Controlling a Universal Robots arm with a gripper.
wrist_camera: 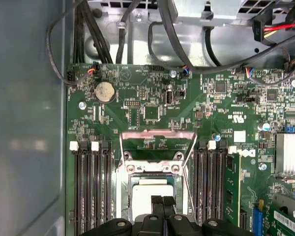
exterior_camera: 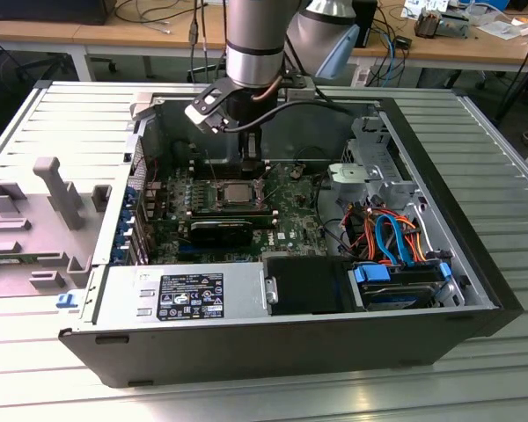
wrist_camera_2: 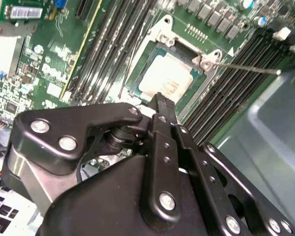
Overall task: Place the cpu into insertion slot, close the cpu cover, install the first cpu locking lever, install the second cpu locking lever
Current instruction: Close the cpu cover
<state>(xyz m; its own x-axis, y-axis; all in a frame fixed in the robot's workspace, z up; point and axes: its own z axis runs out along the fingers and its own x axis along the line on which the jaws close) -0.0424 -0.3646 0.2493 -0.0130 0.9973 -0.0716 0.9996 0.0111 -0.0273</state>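
The cpu (exterior_camera: pixel 235 192) lies flat in the insertion slot (exterior_camera: pixel 213 197) on the green motherboard, its silver top up. In both wrist views my gripper (wrist_camera_2: pixel 160 101) hangs just above the near edge of the cpu (wrist_camera_2: pixel 164 81), fingers pressed together with nothing between them. In the first wrist view the gripper (wrist_camera: pixel 162 200) sits over the cpu (wrist_camera: pixel 150 189), and the cpu cover (wrist_camera: pixel 157 133) stands swung open beyond the insertion slot (wrist_camera: pixel 129 184). A thin wire locking lever (wrist_camera_2: pixel 246 66) sticks out sideways from the insertion slot's (wrist_camera_2: pixel 206 60) corner.
Black memory slots (wrist_camera: pixel 91 187) flank the socket on both sides. The case wall (wrist_camera: pixel 24 123) is close by. A power supply (exterior_camera: pixel 185 294), a drive with blue tabs (exterior_camera: pixel 396 281) and orange cables (exterior_camera: pixel 370 230) fill the case front. A grey plastic part (exterior_camera: pixel 44 211) lies outside, on the exterior view's left.
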